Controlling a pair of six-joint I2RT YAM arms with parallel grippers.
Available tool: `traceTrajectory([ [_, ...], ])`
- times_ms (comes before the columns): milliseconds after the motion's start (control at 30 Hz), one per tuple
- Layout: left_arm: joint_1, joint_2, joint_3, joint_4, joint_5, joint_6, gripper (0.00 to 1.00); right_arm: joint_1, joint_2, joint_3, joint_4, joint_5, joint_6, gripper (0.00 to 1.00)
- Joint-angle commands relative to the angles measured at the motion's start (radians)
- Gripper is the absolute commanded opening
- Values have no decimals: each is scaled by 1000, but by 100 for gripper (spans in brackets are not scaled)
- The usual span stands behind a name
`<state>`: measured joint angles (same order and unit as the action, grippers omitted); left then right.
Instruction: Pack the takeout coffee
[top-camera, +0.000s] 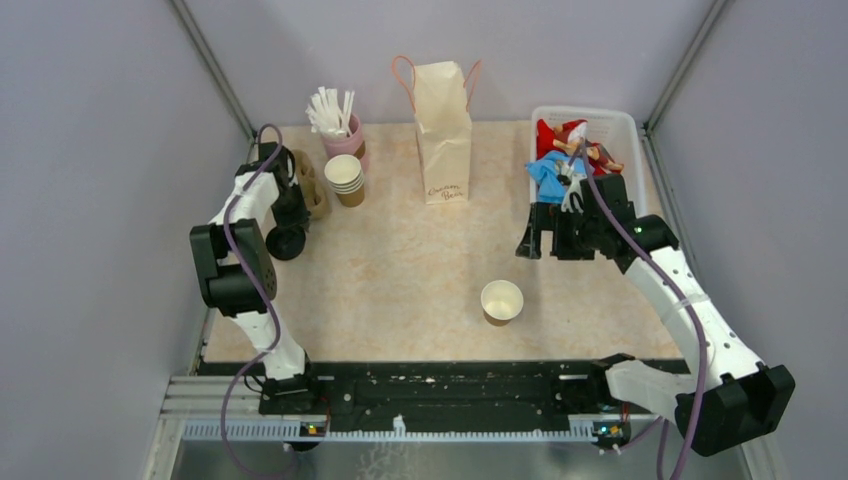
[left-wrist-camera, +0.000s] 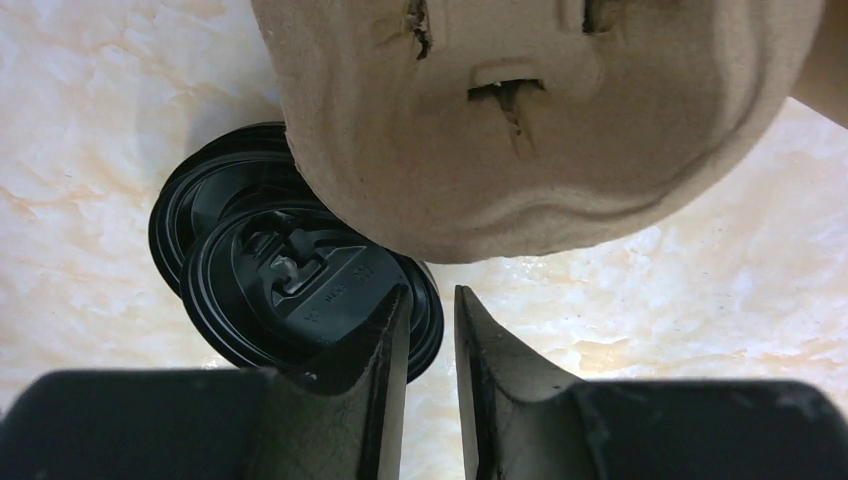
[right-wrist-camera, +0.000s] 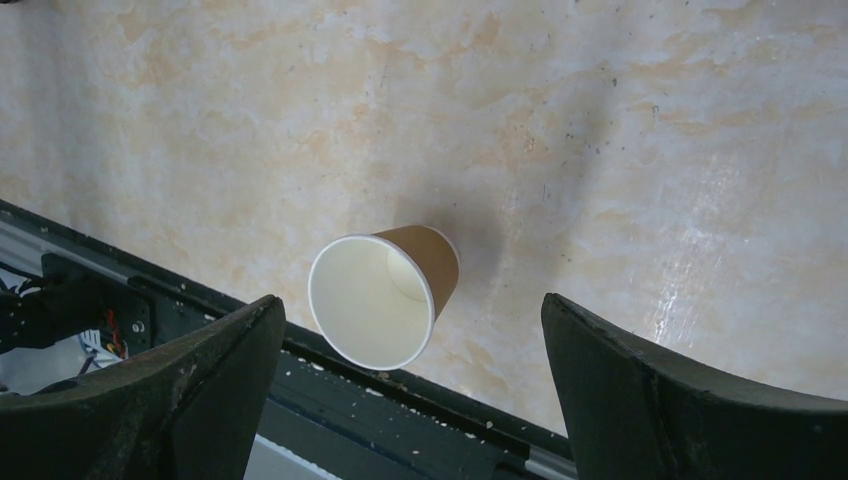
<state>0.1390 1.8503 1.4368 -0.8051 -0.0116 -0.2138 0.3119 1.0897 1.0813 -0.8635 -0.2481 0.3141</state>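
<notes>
1. Left jaws, a slit apart, sit at the top lid's rim; I see no firm hold.
2. Right jaws gape, holding nothing; the empty, lidless cup stands on the worktop nearby.
3. Only overhead shows me the bag, upright at the back, and straws in a pink cup.

The pulp cup carrier runs off the left wrist view's top edge and hides the upper right of the black lids; writing on the paper bag is too small to read.

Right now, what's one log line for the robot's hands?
left hand: slightly open at black lids | right hand: wide open, holding nothing | paper cup: lidless, upright, untouched
</notes>
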Motion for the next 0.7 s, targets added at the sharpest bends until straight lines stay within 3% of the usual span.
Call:
traceTrajectory([
  [0, -5, 17, 40, 18, -34, 2, 29, 11, 0, 43, 29, 7, -17, 99],
  [200, -8, 30, 52, 25, -32, 7, 23, 10, 1, 31, 35, 1, -10, 99],
  [367, -15, 21, 70, 10, -34, 8, 1, 10, -2, 30, 36, 1, -9, 99],
  [567, -16, -34, 88, -43, -18, 7, 0, 10, -24, 40, 19, -5, -5, 99],
  [667, -20, -113, 103, -85, 87, -39, 0, 10, -39, 51, -3, -16, -3, 99],
])
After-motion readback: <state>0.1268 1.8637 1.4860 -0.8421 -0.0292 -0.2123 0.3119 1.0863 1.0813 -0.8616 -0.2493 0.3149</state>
